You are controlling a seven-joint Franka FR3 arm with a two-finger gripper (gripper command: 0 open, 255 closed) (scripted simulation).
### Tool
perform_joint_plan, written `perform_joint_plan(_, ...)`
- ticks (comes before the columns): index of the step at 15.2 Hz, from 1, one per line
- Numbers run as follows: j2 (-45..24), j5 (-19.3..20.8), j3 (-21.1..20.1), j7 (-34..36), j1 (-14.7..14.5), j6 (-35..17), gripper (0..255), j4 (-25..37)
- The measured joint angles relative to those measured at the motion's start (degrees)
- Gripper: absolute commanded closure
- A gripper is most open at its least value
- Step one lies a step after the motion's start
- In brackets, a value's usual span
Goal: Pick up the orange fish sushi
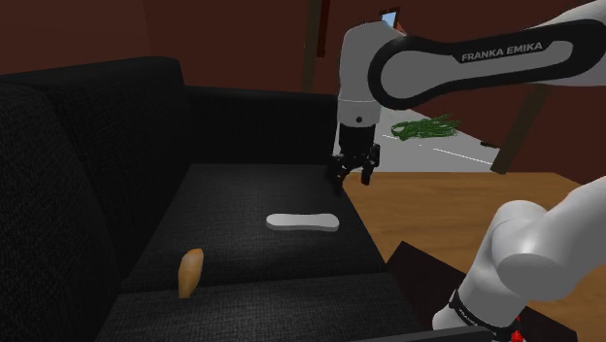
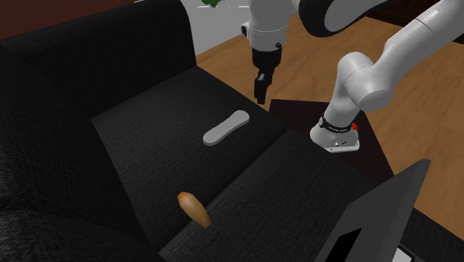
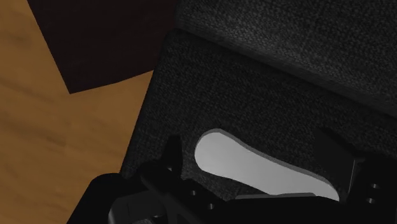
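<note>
My black sofa [image 1: 233,189] carries everything. A white flat piece [image 1: 303,222] lies mid-seat, and the hand [image 1: 351,179] hovers above one end of it, fingers apart and empty. The orange fish sushi [image 1: 190,271] sits well apart from that piece, nearer the backrest. If I descend here I'd likely grab the wrong thing. A clumsy nudge could also roll the sushi across the seat.

The white arm [image 1: 364,58] reaches out high from its stand, with the wrist turned straight down above the edge of the black sofa seat [image 1: 243,194]. The black gripper [image 1: 351,180] hangs over that seat without touching it. Its fingers [image 3: 334,156] are spread apart and clasp nothing.
</note>
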State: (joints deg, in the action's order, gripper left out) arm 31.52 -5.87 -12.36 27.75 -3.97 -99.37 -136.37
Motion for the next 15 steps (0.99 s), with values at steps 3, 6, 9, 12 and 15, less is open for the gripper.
perform_joint_plan(3,-5.33,-1.03,-3.28,4.55,-0.52,-3.68,0,2.22)
perform_joint_plan(6,-10.25,-1.15,-5.91,8.57,-0.71,-6.93,0,4.46)
perform_joint_plan(9,-15.82,-0.59,-8.73,13.33,-1.02,-9.34,0,8.11)
perform_joint_plan(12,-21.82,0.84,-11.38,18.43,-1.48,-12.01,0,11.76)
perform_joint_plan(15,-27.96,3.12,-13.47,23.57,-2.18,-13.88,0,16.09)
